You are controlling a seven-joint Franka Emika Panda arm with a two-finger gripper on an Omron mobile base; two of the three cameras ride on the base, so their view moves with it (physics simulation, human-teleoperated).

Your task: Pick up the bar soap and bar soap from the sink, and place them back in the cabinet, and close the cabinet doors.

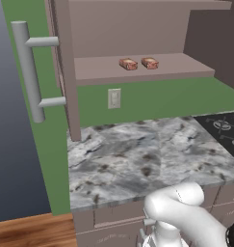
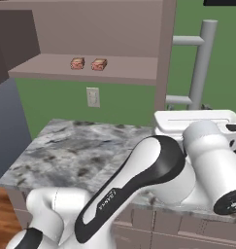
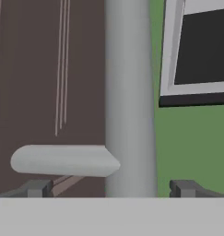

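Two reddish-orange bar soaps lie side by side on the cabinet's inner shelf (image 1: pixel 99 67): one soap (image 1: pixel 128 63) (image 2: pixel 77 63) and the other (image 1: pixel 150 62) (image 2: pixel 99 64). Both cabinet doors stand open. The left door (image 1: pixel 65 72) carries a long grey bar handle (image 1: pixel 29 72). The right door (image 2: pixel 165 53) has its own handle (image 2: pixel 203 63). In the hand view my gripper (image 3: pixel 111 188) is open, with that grey handle bar (image 3: pixel 129 92) rising between its fingertips (image 3: pixel 37 188) and a bracket (image 3: pixel 62 160) joining the bar to the brown door face (image 3: pixel 39 69). The sink is out of view.
A grey marbled counter (image 1: pixel 137 159) lies below the cabinet, with a black stovetop (image 1: pixel 224 128) at its right end. A wall socket (image 1: pixel 114 98) sits on the green wall. A dark white-framed panel (image 3: pixel 201 46) hangs beyond the handle. Wooden floor (image 1: pixel 27 231) lies at the left.
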